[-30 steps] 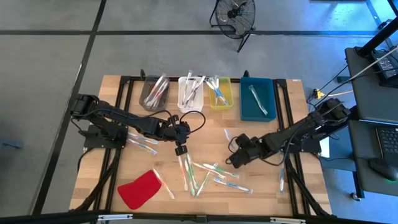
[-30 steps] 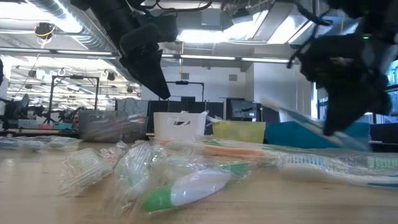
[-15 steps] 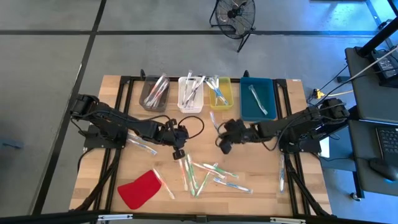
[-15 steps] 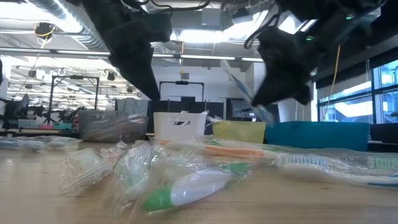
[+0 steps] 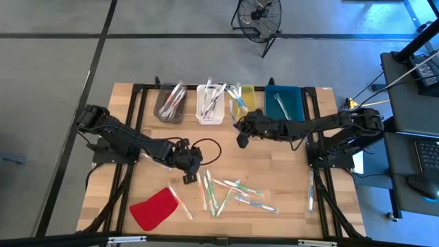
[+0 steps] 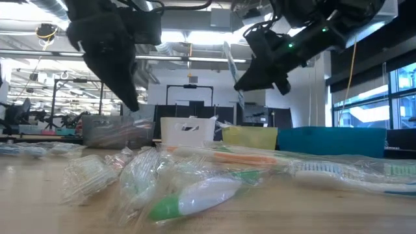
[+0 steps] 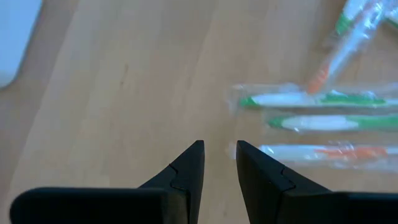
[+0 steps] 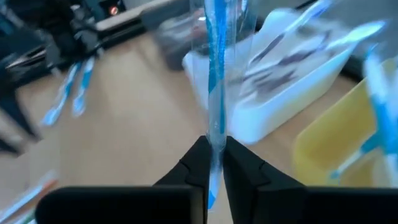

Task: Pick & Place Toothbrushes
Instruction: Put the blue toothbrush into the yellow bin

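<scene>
My right gripper (image 5: 240,140) hangs over the table just in front of the yellow bin (image 5: 243,101) and is shut on a blue toothbrush (image 8: 216,68) in a clear wrapper, also seen as a slanted stick in the low view (image 6: 230,64). My left gripper (image 7: 217,147) hovers open over bare wood, nothing between its fingers, at the left end of the loose toothbrushes (image 5: 230,192) that lie flat on the table. In the high view it is at the table's middle left (image 5: 189,177). More toothbrushes stick out of the grey (image 5: 170,103) and white (image 5: 210,103) bins. My right gripper pinches the wrapped blue toothbrush between its two fingers near one end (image 8: 214,134). The fingers lie across it, pointing toward the table's left side and slightly down. The rest of the toothbrush stands up and away from the fingers, lifted clear of the table.
Four bins stand in a row along the far edge, the blue bin (image 5: 284,108) at the right holding one toothbrush. A flat red piece (image 5: 154,208) lies near the front left. Single toothbrushes lie at the left (image 5: 156,159) and by the right edge (image 5: 311,195).
My right gripper has swung from the table's right middle toward the far edge and the yellow bin, rising and tipping up, carrying the blue toothbrush clear of the table. My left gripper has drifted a little toward the near-left, still open.
</scene>
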